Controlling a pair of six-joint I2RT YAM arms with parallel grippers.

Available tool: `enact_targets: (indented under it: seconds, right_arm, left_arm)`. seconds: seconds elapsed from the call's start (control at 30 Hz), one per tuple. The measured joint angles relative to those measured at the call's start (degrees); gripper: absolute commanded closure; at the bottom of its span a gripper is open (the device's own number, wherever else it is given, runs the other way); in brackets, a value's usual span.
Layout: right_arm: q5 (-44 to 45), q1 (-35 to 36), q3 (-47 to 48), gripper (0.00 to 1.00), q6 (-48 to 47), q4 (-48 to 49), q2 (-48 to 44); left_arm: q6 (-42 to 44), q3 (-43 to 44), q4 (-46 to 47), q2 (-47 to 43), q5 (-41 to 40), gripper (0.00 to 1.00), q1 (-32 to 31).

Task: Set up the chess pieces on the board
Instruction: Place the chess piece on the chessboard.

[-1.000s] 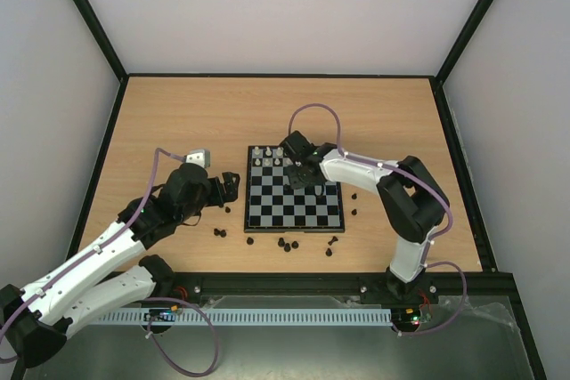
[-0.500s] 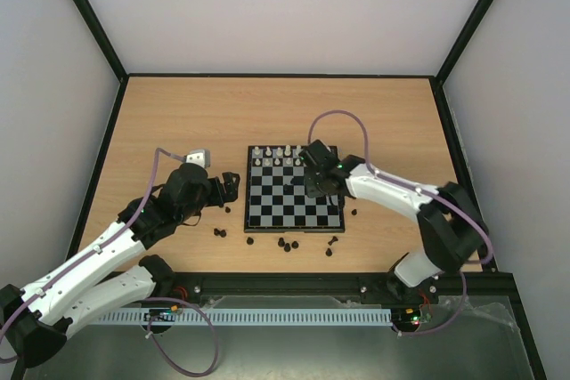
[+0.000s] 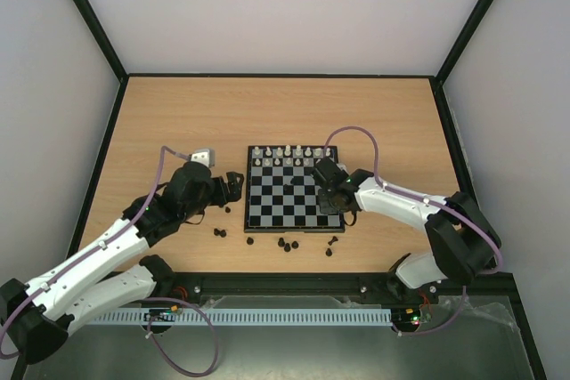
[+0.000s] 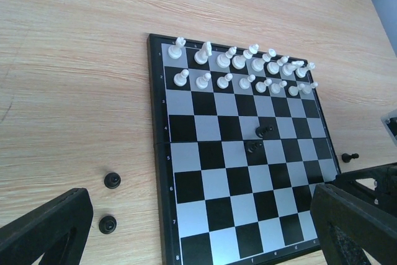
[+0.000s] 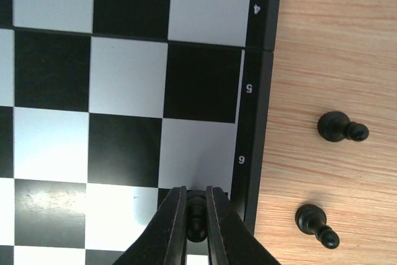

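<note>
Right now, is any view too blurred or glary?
Top external: even light, no glare, chess pieces tiny beside the board. Left wrist: board sharp, own jaws soft at bottom corners. Right wrist: crisp, but the black piece blends into dark jaws.

The board lies on the table. Two rows of pieces stand along its far edge, with two more pieces near its centre. Loose pieces lie before it, a few pieces to its left, and two pieces just off its right edge.
</note>
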Motion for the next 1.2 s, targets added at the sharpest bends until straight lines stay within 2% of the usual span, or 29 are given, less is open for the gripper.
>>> enact_targets:
  seconds: [0.7, 0.97, 1.2]
  right_arm:
    - [-1.46, 1.4, -2.32, 0.91, 2.23, 0.22, -1.49]
    - [-0.7, 1.97, -2.29, 0.67, 2.43, -0.04, -1.64]
    - [0.72, 1.97, 3.52, 0.64, 2.08, -1.73, -1.95]
  left_arm:
    - [0.83, 0.0, 0.83, 0.94, 0.87, 0.01, -0.13]
    - [0.81, 0.0, 1.14, 1.2, 0.87, 0.01, -0.26]
    - [0.81, -0.02, 1.11, 1.57, 0.81, 0.01, -0.59]
